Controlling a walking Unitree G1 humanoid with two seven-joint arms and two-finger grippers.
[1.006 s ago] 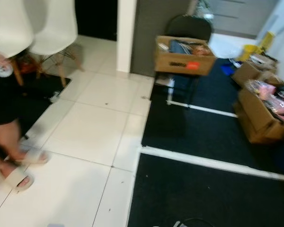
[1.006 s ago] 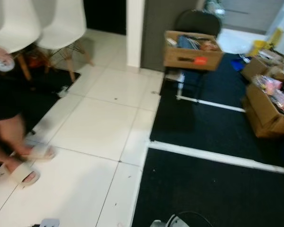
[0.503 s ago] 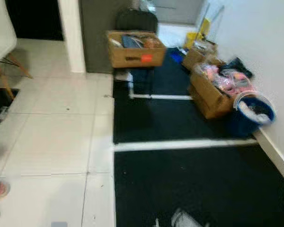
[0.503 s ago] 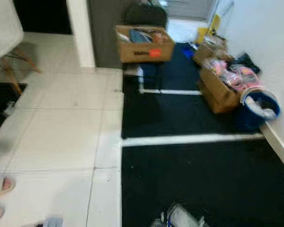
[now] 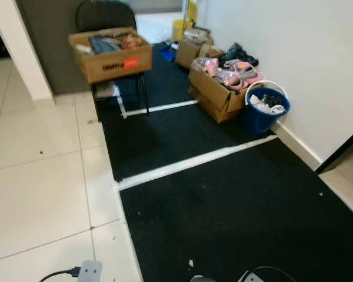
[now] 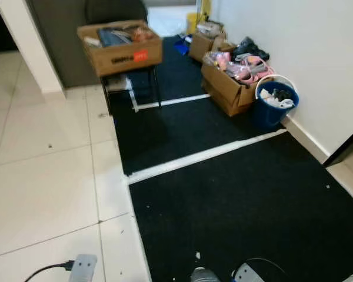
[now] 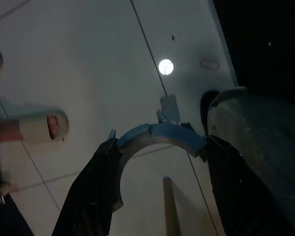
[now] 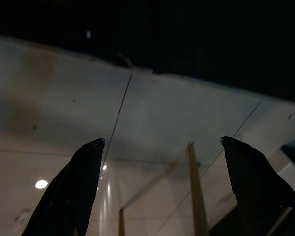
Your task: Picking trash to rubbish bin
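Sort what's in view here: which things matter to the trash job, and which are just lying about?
Job:
blue bin by the wall, already holding trash
white scrap on the black mat, possibly trash
left gripper, holding a curved piece
right gripper, open

Lying about:
cardboard box on the stand
box of pink items

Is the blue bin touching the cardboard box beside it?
Cannot tell. In the right eye view the blue bin stands right next to the cardboard box by the wall, overlapping its corner; neither contact nor gap shows plainly.
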